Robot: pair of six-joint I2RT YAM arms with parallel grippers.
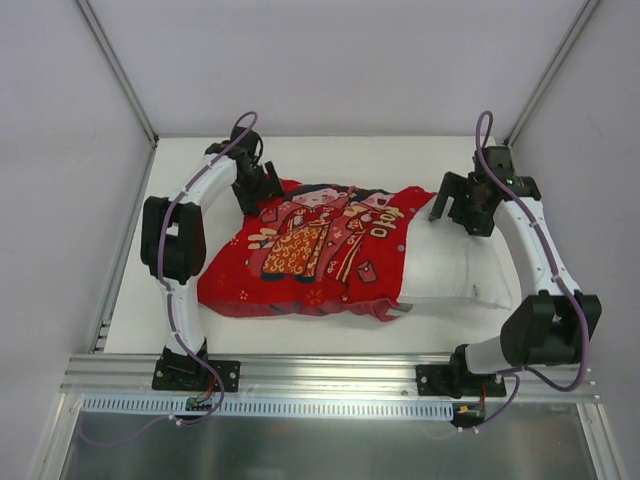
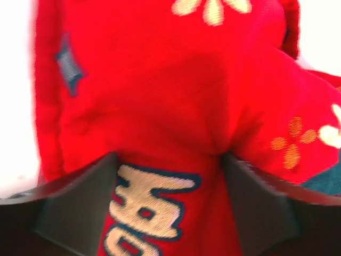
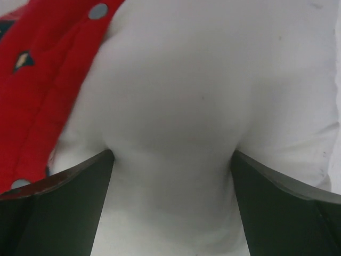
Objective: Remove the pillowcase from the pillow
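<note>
The limp, light pillowcase on the desk covers all but the right end of the squashy pillow; the left hand pinches its far corner, the right hand clamps that bare end, both likely sound holds.

Pretty sure we're looking at a robotics lab test cell here, not anyone's home. Plain white panel walls and thin grey metal corner struts are boxing in a flat white tabletop. A white-and-black robot arm on the left and its twin on the right are sitting bolted to a slotted aluminium rail, trailing purple cables.
</note>
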